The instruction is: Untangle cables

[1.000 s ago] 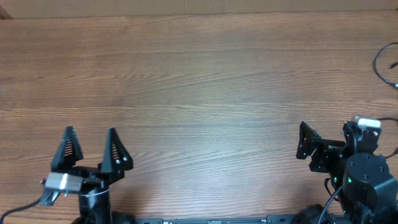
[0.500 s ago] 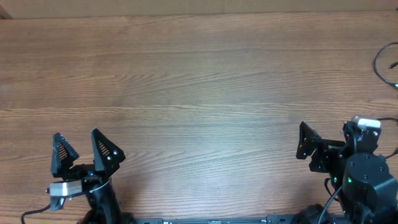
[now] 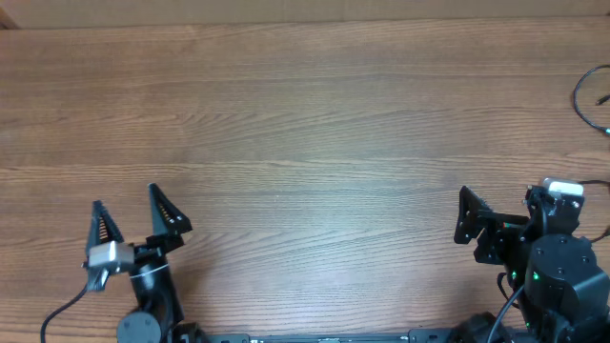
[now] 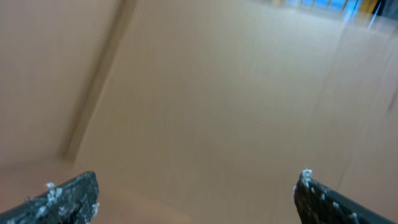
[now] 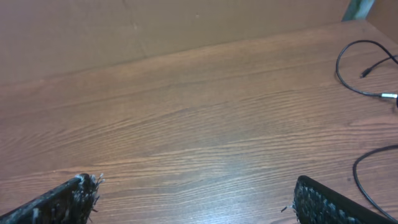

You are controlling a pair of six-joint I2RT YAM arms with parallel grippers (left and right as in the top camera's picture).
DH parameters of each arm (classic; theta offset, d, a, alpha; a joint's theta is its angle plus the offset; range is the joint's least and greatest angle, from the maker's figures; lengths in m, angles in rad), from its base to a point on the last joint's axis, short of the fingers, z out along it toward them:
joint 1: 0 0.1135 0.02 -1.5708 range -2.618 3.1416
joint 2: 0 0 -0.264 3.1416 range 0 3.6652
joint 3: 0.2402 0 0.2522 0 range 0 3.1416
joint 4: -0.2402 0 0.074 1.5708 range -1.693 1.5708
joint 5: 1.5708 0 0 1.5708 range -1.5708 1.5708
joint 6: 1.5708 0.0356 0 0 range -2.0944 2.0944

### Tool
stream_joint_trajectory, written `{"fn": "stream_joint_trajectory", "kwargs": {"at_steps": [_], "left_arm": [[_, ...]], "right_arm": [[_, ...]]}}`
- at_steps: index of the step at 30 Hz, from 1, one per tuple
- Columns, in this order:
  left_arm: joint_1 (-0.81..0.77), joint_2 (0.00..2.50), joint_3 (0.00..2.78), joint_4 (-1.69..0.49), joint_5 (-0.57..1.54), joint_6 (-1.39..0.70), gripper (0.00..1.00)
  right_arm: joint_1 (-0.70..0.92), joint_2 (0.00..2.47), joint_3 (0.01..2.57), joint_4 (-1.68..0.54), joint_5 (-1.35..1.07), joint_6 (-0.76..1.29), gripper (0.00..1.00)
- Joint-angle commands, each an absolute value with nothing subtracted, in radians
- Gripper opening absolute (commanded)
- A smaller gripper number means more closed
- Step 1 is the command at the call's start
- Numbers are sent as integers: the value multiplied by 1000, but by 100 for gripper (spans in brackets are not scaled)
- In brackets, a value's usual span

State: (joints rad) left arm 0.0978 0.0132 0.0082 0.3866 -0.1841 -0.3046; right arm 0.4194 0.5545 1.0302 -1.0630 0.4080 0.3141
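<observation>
Your thin black looping cables (image 5: 367,68) lie apart at the wooden worktop's (image 3: 315,124) far right edge, so both black two-finger grippers, left (image 3: 139,213) and right (image 5: 193,196), sit empty-jawed, spread at the near edge.

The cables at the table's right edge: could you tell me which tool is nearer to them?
The right tool is nearer: the cables loop at the far right edge, on its side of the table, while the left tool sits at the opposite end.
</observation>
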Motion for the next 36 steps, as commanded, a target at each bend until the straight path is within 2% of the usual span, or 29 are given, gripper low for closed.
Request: {"fn": "stream_joint_trajectory", "kwargs": {"at_steps": [1,17,36], "left_arm": [[93,4,4,305,-136,-285,99],[93,4,4,-73,-76,-284,100],[93,4,5,-74,-53,-243,99]], "right_arm": [[421,550,1034,-1058,418,318,100],[421,550,1034,-1058,418,318,100],[421,550,1034,-1058,418,318,100]]}}
